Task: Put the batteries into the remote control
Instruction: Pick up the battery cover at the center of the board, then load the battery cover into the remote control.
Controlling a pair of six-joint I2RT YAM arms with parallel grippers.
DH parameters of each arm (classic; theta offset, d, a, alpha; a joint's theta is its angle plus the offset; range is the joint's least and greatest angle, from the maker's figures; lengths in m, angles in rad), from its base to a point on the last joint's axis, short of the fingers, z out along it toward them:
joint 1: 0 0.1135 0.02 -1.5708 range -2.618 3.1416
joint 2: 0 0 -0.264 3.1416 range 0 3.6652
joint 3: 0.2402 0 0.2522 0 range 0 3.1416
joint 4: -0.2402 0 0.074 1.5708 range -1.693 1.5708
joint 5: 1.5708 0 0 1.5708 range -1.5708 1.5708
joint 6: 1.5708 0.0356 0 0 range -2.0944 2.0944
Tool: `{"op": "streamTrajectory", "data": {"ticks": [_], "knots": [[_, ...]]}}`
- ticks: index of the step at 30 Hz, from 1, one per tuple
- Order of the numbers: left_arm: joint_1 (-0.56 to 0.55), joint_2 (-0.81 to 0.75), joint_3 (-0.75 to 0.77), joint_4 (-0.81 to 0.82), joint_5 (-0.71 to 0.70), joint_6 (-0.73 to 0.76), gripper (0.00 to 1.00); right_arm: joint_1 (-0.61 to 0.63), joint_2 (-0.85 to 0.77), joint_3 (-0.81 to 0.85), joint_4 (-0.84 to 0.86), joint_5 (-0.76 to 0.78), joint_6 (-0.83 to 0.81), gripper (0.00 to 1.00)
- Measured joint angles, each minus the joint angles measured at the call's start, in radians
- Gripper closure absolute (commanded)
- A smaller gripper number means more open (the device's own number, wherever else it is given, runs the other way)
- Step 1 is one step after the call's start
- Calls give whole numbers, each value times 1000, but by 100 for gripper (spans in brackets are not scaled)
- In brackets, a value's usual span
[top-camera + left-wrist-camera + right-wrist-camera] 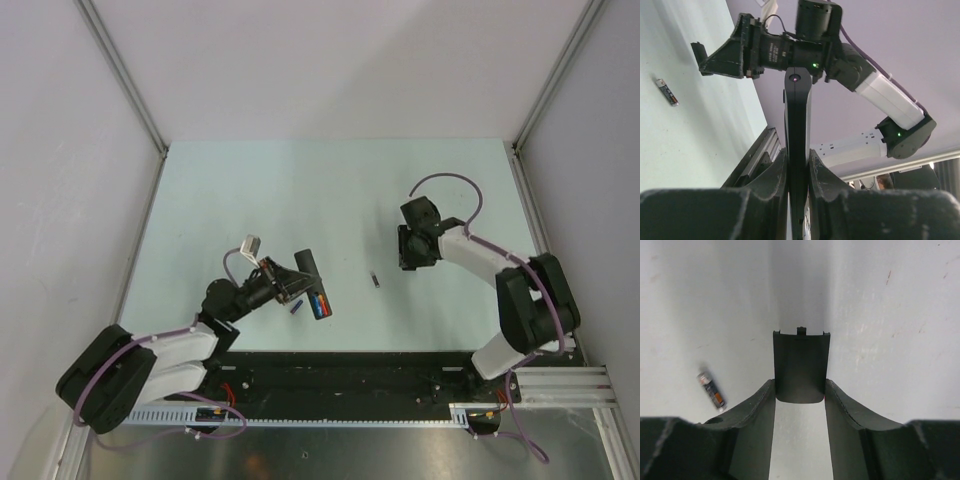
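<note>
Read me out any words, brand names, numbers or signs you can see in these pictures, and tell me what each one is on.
No text in any view can be read.
On the loose battery: a label with an orange patch, print too blurred to read.
On the red and blue batteries: too small to read.
On the remote control: no marking visible.
On the battery cover: plain black, no marking.
</note>
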Motion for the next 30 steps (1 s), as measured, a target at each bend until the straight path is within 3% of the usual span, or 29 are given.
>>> {"op": "streamTrajectory", "data": {"ticks": [9, 15, 24, 30], "knots": [[0, 108, 126, 2, -35, 1, 100, 112, -268, 0, -121, -2, 37, 70], [0, 232, 208, 5, -84, 3, 100, 254, -452, 39, -274, -4, 90, 70], [-22, 550, 310, 122, -118, -42, 100, 454, -492, 165, -443, -1, 158, 70], [-77, 631, 341, 126, -127, -53, 100, 515, -444, 183, -481, -5, 167, 70]]}}
